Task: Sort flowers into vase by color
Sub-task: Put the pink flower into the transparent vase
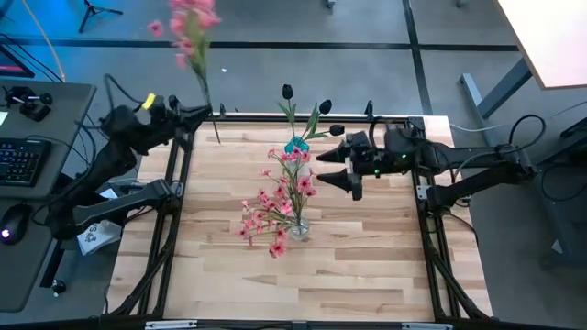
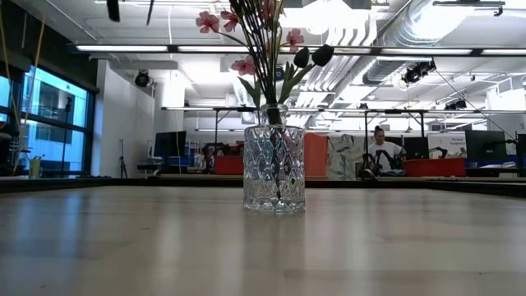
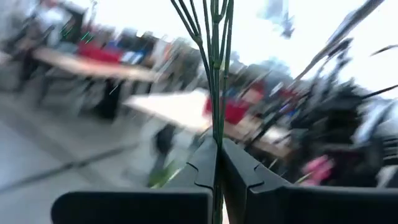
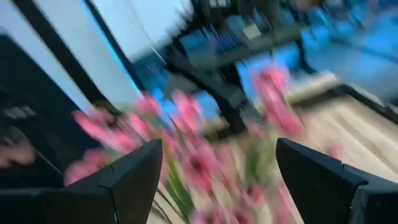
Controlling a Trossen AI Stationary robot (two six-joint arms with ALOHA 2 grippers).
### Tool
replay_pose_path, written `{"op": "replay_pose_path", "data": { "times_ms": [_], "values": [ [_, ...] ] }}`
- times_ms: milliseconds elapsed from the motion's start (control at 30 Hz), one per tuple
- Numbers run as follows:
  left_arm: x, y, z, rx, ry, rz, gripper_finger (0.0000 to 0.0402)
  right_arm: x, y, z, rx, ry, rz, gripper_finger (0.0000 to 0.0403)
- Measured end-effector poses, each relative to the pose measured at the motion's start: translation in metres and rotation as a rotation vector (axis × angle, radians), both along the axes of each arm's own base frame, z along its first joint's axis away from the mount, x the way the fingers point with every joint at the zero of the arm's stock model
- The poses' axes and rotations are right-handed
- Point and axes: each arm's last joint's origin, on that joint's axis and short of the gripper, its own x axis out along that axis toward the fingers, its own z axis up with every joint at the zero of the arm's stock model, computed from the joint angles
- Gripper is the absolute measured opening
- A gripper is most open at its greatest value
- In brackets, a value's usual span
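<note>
A clear cut-glass vase (image 1: 299, 228) (image 2: 274, 168) stands in the middle of the wooden table. It holds pink flowers (image 1: 275, 215) by their green stems; black buds stand in a teal vase behind it. At the table's far left corner my left gripper (image 1: 207, 115) (image 3: 219, 163) is shut on one more pink spray (image 1: 191, 26), whose blossoms rise high above it. To the right of the vase's blooms my right gripper (image 1: 337, 171) (image 4: 219, 180) is raised and open. It points level at the flowers and touches nothing. My left gripper pinches the spray's thin green stems (image 3: 217, 134) between its two fingers (image 3: 202, 163), a little above their lower end (image 1: 217, 137). The fingers come in level from the table's left and lie across the stems. The spray stands about upright, lifted clear of the table.
Black frame rails (image 1: 174, 183) run along the table's left and right sides. A desk with a keyboard (image 1: 20, 160) and mouse stands to the left. Bare wood (image 1: 367, 266) lies near and right of the vase. A person sits in the room behind.
</note>
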Motion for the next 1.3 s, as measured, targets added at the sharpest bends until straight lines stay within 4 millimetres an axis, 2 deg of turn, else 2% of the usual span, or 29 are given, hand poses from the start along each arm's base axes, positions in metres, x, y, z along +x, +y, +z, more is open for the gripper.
{"op": "replay_pose_path", "data": {
  "times_ms": [167, 300, 433, 633, 733, 867, 1033, 1133, 1300],
  "values": [
    [0.007, -0.013, 0.002, 0.088, -0.244, -0.138, 0.0, 0.0, -0.003, 0.023, 0.013, -0.235, 0.013, 0.0309],
    [0.024, -0.015, -0.001, 0.107, -0.334, -0.21, 0.0, -0.002, -0.007, 0.035, 0.014, -0.366, -0.035, 0.0309],
    [0.051, -0.009, -0.006, 0.083, -0.337, -0.232, 0.0, -0.004, -0.014, 0.042, 0.017, -0.443, -0.121, 0.0309],
    [0.101, 0.008, 0.0, 0.029, -0.264, -0.344, 0.0, 0.003, -0.024, 0.037, 0.054, -0.422, -0.23, 0.0309],
    [0.127, 0.018, 0.01, 0.033, -0.238, -0.371, 0.0, 0.009, -0.029, 0.033, 0.071, -0.427, -0.254, 0.0309],
    [0.153, 0.029, 0.033, 0.128, -0.244, -0.377, 0.0, 0.017, -0.034, 0.031, 0.069, -0.455, -0.268, 0.0309],
    [0.181, 0.042, 0.052, 0.252, -0.229, -0.317, 0.0, 0.015, -0.036, 0.034, 0.046, -0.488, -0.276, 0.0309],
    [0.198, 0.044, 0.05, 0.245, -0.218, -0.317, 0.0, 0.013, -0.036, 0.036, 0.04, -0.496, -0.275, 0.0309],
    [0.228, 0.034, 0.029, 0.162, -0.169, -0.392, 0.0, 0.011, -0.041, 0.037, 0.03, -0.499, -0.274, 0.0309]
  ]
}}
